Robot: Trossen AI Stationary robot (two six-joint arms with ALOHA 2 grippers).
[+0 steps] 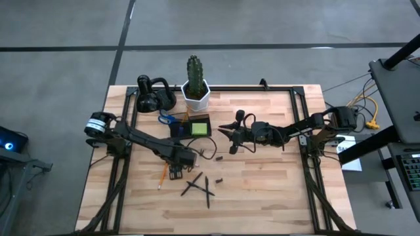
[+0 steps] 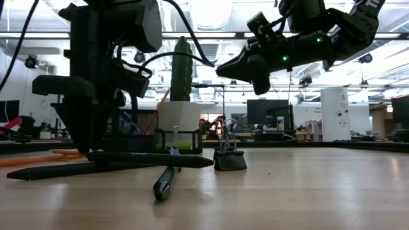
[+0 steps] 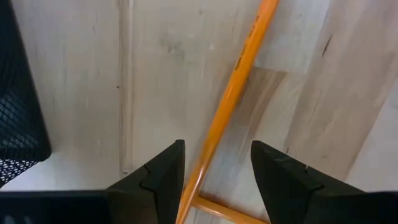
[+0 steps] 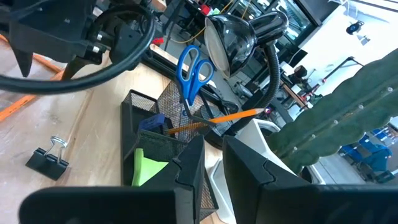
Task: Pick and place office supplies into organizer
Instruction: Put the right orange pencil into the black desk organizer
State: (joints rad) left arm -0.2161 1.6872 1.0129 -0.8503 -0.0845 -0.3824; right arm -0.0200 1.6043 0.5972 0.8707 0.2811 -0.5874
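Left wrist view: the orange pencil [image 3: 233, 99] runs lengthwise between the left tool's [image 3: 217, 168] part-open fingers, directly beneath.

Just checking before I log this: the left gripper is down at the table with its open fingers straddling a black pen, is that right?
Not quite. The left gripper is down at the table with open fingers, but they straddle an orange pencil, not a black pen. The left wrist view shows it running between the fingers.
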